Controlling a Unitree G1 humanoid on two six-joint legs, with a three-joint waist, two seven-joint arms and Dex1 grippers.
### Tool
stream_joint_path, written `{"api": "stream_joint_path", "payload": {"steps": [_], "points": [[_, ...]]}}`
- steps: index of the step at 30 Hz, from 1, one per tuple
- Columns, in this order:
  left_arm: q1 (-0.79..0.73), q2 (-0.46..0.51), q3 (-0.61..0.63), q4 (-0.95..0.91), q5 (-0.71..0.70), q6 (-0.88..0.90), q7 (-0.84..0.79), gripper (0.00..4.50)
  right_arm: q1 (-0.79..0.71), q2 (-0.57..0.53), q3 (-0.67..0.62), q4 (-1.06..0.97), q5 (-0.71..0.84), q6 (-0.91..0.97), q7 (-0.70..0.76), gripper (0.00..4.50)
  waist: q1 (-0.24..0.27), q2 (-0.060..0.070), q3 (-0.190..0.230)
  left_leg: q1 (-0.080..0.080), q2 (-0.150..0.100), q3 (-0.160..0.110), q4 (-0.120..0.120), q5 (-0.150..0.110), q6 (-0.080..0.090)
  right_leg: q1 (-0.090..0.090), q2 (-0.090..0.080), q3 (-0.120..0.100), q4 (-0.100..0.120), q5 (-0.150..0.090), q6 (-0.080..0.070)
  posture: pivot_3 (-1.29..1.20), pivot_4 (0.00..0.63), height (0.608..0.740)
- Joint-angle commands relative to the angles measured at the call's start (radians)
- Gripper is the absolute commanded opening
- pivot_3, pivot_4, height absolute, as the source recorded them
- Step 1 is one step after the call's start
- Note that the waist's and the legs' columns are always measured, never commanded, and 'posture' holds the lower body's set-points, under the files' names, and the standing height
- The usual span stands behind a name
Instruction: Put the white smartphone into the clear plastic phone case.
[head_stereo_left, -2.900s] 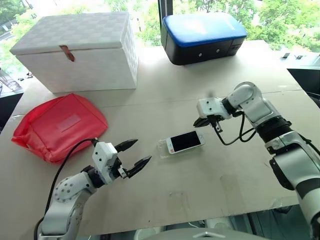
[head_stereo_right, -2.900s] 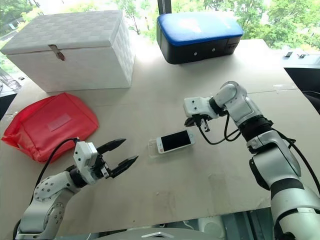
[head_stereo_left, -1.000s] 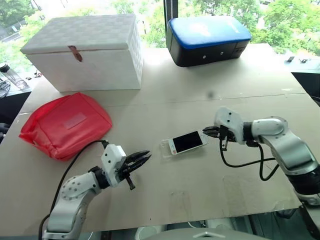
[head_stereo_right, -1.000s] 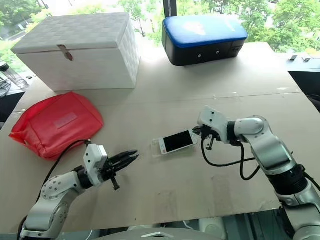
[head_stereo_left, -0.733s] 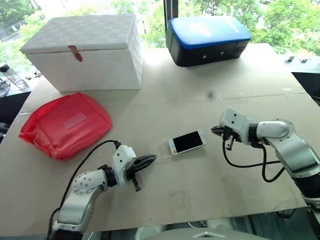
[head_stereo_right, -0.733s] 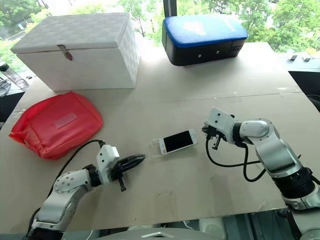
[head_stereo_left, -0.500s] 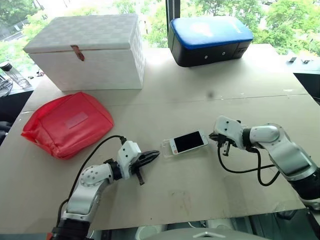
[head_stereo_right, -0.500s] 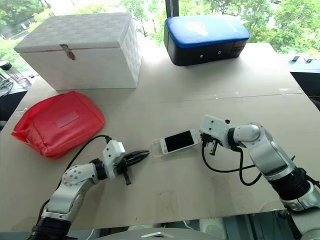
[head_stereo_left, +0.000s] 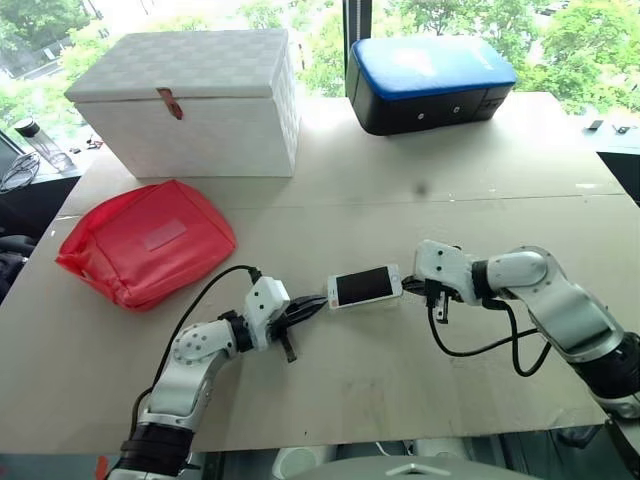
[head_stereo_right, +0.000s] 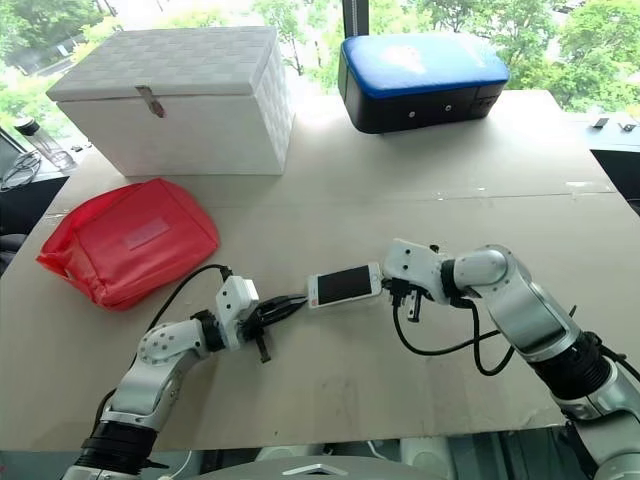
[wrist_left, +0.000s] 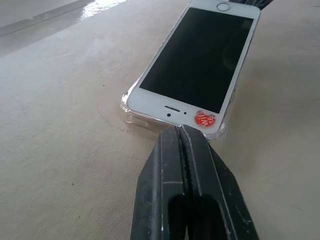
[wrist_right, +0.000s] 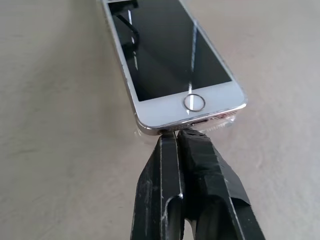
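We see the phone (head_stereo_left: 364, 285) lying screen up in the middle of the tabletop (head_stereo_left: 450, 180), on top of the case (wrist_left: 131, 114). In the left wrist view the clear rim of the case shows under and just past the earpiece end of the phone, with a small red sticker (wrist_left: 204, 119) at that corner; in the right wrist view a sliver of clear plastic shows under the home-button end. We judge the phone to be resting in or on the case but not fully seated, since its edges seem to ride above the rim; how deep it sits along the long sides we cannot tell. Our left pincer (head_stereo_left: 314, 303) is closed, empty, its tips touching or just short of the case at the earpiece end. Our right pincer (head_stereo_left: 407, 288) is closed too, holding nothing, its tips against or just beside the home-button end. So the placing looks done, and what is left is to press or nudge the phone until it snaps in all round. Farther out on the tabletop lie a red pouch (head_stereo_left: 147, 240) to our left, a white box (head_stereo_left: 190, 100) behind it and a blue-topped black box (head_stereo_left: 430, 82) at the far side.
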Motion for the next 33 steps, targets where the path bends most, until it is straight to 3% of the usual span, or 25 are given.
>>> {"api": "stream_joint_path", "payload": {"steps": [1,9,15,21,28,33], "points": [[-0.014,-0.018,-0.043,0.026,0.019,0.002,-0.004,0.02,-0.004,0.015,0.023,0.026,0.014,-0.065,0.03,0.0,0.0,0.0,0.0,0.0,0.0,0.0,0.0,0.0,0.0,0.0,0.0,0.0,0.0,0.0,0.0,0.0,0.15,0.74],[-0.031,-0.018,-0.032,0.003,0.014,0.023,0.011,0.02,-0.019,0.032,0.083,0.139,-0.066,-0.181,0.039,0.0,-0.004,-0.001,-0.001,0.003,0.0,-0.001,0.003,-0.001,0.003,0.005,0.0,-0.002,0.0,0.0,0.0,0.0,0.15,0.74],[-0.07,-0.022,-0.019,-0.008,0.014,0.054,0.052,0.02,-0.045,0.061,0.055,0.176,-0.074,-0.204,0.036,0.0,-0.025,-0.001,-0.001,0.003,0.001,-0.001,0.003,0.0,0.0,0.005,0.001,-0.002,0.0,0.0,0.0,0.0,0.15,0.74],[-0.076,-0.02,-0.006,-0.013,-0.001,0.062,0.057,0.02,-0.049,0.011,0.004,0.183,-0.072,-0.222,0.053,0.0,-0.029,-0.001,-0.001,0.002,0.001,-0.001,0.003,0.0,0.0,0.004,0.001,-0.001,0.0,0.0,0.0,0.0,0.15,0.74],[-0.122,-0.039,-0.034,-0.071,-0.032,0.146,0.066,0.02,-0.014,-0.046,-0.092,0.149,0.007,-0.165,0.076,0.0,-0.022,-0.001,0.0,-0.001,0.0,-0.001,0.003,0.0,0.0,0.003,0.0,-0.001,-0.001,0.0,0.0,0.0,0.15,0.74],[-0.146,-0.026,-0.091,-0.071,-0.006,0.222,0.041,0.02,-0.028,-0.002,-0.161,0.116,0.13,-0.06,0.073,0.0,-0.029,-0.001,0.001,-0.001,0.0,0.0,0.003,0.0,0.0,0.002,0.0,0.0,-0.001,0.0,0.0,0.0,0.15,0.74]]}}
